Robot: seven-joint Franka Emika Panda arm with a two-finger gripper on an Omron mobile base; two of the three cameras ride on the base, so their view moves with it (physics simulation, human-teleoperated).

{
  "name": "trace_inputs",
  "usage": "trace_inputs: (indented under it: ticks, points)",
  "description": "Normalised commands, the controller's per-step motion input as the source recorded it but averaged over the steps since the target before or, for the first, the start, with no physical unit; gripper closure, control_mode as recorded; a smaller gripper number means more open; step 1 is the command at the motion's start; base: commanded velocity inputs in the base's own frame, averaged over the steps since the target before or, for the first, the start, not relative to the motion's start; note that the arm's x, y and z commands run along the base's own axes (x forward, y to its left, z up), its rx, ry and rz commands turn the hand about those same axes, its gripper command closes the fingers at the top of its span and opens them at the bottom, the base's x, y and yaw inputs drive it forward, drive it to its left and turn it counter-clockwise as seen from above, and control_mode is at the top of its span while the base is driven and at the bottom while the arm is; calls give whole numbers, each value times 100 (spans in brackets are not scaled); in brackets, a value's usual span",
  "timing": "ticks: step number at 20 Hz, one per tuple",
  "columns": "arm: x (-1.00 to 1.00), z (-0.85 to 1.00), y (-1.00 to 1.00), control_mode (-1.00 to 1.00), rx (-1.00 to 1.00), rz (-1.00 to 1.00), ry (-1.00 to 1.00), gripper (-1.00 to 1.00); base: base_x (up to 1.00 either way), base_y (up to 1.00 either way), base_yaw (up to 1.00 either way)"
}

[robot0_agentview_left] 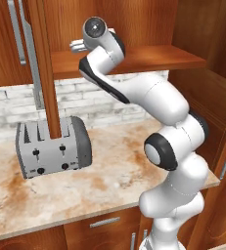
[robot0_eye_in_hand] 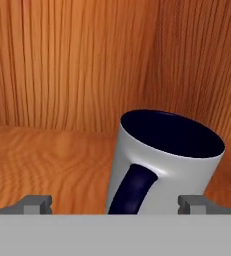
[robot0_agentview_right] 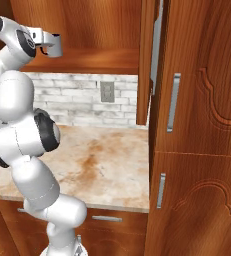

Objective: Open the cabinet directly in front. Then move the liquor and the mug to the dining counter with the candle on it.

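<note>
- Mug (robot0_eye_in_hand: 162, 162), white with a dark navy inside and a navy handle, stood upright on the wooden shelf of the cabinet (robot0_agentview_left: 134, 58), in the foreground just right of centre in the hand view, its handle turned toward the camera.
- Cabinet doors stood open in both base views; one door edge with its long silver bar handle (robot0_agentview_left: 33, 63) hung in front of the grey toaster (robot0_agentview_left: 53, 146) on the marble-look worktop (robot0_agentview_left: 109, 180).
- Arm rose from the base, bent at the elbow over the worktop, and reached up and forward, the wrist level with the shelf.
- Gripper (robot0_eye_in_hand: 116, 202) pointed into the cabinet, its two dark fingertips (robot0_eye_in_hand: 37, 202) wide apart, one on either side of the mug's lower half.
- Neither tip visibly touched the mug; nothing was clamped.
</note>
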Motion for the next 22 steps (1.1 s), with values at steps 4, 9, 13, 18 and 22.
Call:
trace_inputs:
  ticks: [4,9,13,18,22]
  points:
    - [7,0,0,-100,0,0,0,100,0,0,0]
    - [0,0,0,-100,0,0,0,100,0,0,0]
    - [0,0,0,-100,0,0,0,100,0,0,0]
    - [0,0,0,-100,0,0,0,100,0,0,0]
    - [-5,0,0,-100,0,0,1,100,0,0,0]
